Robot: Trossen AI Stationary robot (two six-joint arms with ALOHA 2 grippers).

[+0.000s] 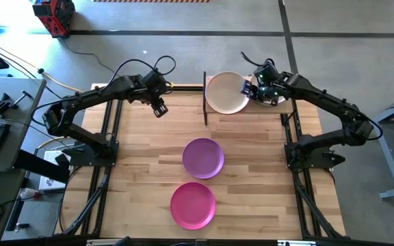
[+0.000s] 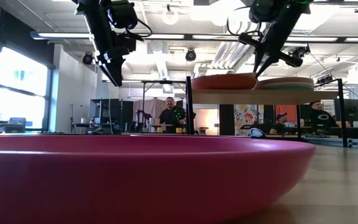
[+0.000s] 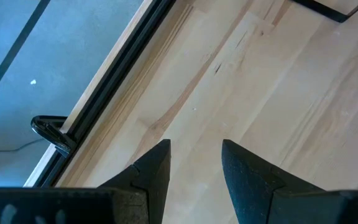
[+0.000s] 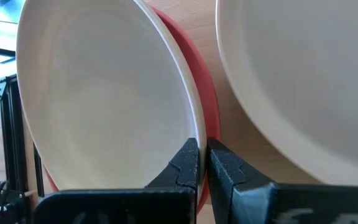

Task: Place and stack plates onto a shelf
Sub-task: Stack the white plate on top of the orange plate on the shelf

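Right gripper (image 4: 202, 163): fingers pinched on cream plate (image 1: 226, 92) rim, atop orange plate (image 4: 204, 112) on shelf (image 2: 253, 96). Left gripper (image 3: 194, 163): fingers narrowly apart, empty, above surface (image 1: 142, 147) far edge

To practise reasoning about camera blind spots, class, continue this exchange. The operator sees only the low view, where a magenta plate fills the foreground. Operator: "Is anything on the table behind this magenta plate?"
Observer: Yes. From above, a purple plate lies just beyond the magenta plate, towards the shelf.
Operator: What is the right gripper doing up there?
Observer: Its wrist view shows the right gripper shut on the rim of a cream plate, which lies on an orange plate.
Operator: And is the left gripper carrying anything?
Observer: No. The left gripper is open and empty, over bare table left of the shelf.
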